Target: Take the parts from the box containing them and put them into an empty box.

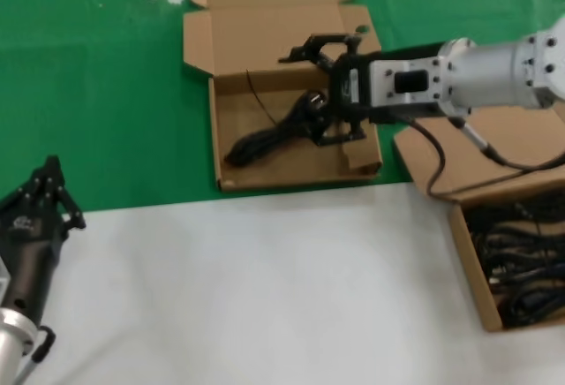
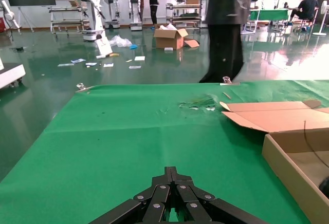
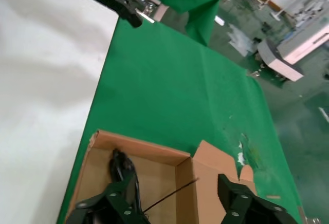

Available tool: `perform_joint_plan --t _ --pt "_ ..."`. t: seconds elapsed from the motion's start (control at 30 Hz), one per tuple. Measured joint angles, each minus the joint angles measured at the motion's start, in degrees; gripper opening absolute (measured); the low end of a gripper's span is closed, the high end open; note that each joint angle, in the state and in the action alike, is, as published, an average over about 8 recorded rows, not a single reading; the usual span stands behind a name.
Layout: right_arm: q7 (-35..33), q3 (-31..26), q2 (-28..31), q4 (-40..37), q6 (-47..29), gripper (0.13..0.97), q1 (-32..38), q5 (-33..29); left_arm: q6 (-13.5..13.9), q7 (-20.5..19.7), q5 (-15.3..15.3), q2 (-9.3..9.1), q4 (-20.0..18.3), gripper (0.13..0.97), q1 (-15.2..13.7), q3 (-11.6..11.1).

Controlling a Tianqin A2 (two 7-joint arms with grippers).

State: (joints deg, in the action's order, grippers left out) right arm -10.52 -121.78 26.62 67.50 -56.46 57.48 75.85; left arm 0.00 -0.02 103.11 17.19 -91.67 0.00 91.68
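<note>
Hovering our right end effector (image 1: 328, 89), fingers apart, over one delivered cord (image 1: 265, 138); many remain at four o'clock (image 1: 516, 261).

right gripper (image 1: 328, 89) hangs spread over the open box (image 1: 231, 182), a cord (image 1: 274, 133) on its floor and raised lid (image 1: 265, 27) behind; bare white table (image 1: 265, 288) stretches near, left gripper (image 1: 40, 195) parked far left
</note>
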Motion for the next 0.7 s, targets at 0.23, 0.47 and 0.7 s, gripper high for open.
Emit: perform_joint_plan --t 0.23,0.47,0.7 --pt "0.99 1.37 1.44 2.90 0.81 0.600 -2.36 1.39 0.00 0.00 0.00 0.00 0.00 0.148 0.00 0.00" --pt "1.55 3.04 0.81 4.14 4.04 0.737 -5.56 2.89 0.00 0.00 0.00 0.00 0.00 0.178 0.00 0.00" --pt "2.38 5.57 -0.15 6.02 8.92 0.847 -10.43 5.16 0.00 0.00 0.00 0.00 0.00 0.239 0.00 0.00"
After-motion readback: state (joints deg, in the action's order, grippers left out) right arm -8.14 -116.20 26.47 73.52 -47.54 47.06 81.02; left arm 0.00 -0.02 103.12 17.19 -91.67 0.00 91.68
